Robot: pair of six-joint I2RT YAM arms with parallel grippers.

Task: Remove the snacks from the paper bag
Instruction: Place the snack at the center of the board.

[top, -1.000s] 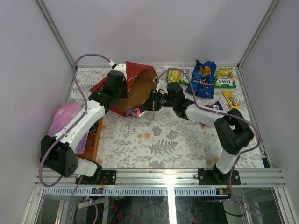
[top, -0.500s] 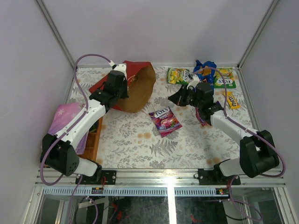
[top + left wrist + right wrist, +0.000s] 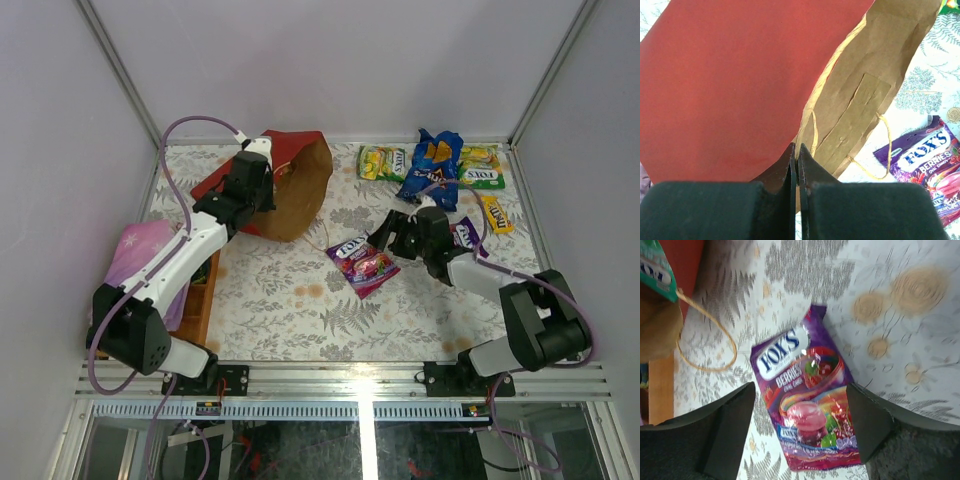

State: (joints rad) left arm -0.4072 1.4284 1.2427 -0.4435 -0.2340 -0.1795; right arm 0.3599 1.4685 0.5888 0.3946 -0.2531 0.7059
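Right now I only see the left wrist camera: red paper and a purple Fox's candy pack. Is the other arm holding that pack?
Observer: No. The right gripper has its jaws open above the table near the Fox's Berries pack, which lies flat on the tablecloth.
Operator: Are other snacks out?
Observer: Yes. A blue chip bag lies at the far edge between two green-yellow Fox's packs.
Operator: Anything else?
Observer: A yellow bar beside the right-hand one.
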